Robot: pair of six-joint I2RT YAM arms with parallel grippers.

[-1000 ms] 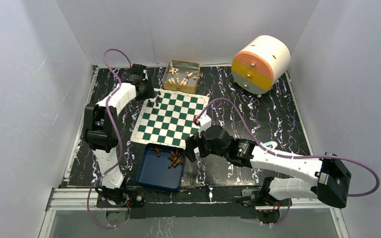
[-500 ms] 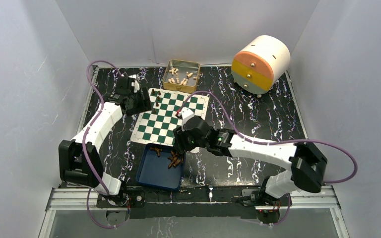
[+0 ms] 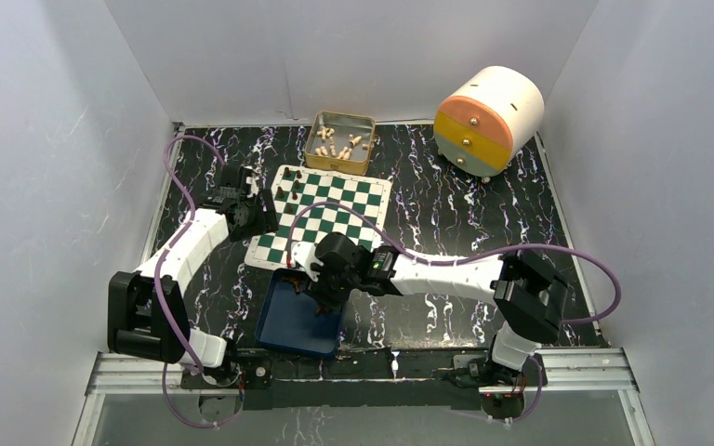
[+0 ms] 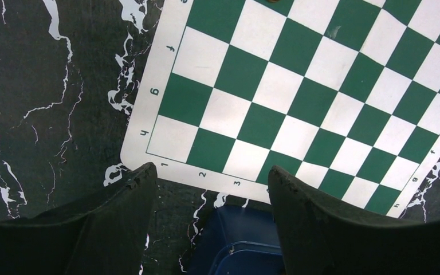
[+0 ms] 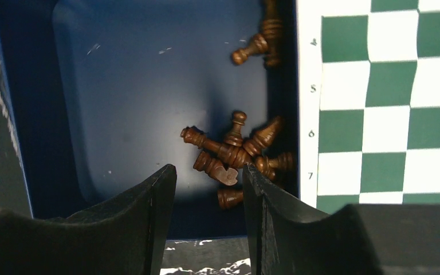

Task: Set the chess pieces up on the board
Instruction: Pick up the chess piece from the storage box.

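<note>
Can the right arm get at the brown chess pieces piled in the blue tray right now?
Probably yes: the right gripper hangs open just above the chess pieces in the blue tray, with nothing between them. The tray wall beside the pile may crowd one finger.

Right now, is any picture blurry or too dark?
Top view: bright and even, nothing blurry. Left wrist view: the board is sharp, but the left fingers are dark blobs. Right wrist view: the pieces in the tray look clear; the right fingers are dark, and the board's lines look a bit wavy.
</note>
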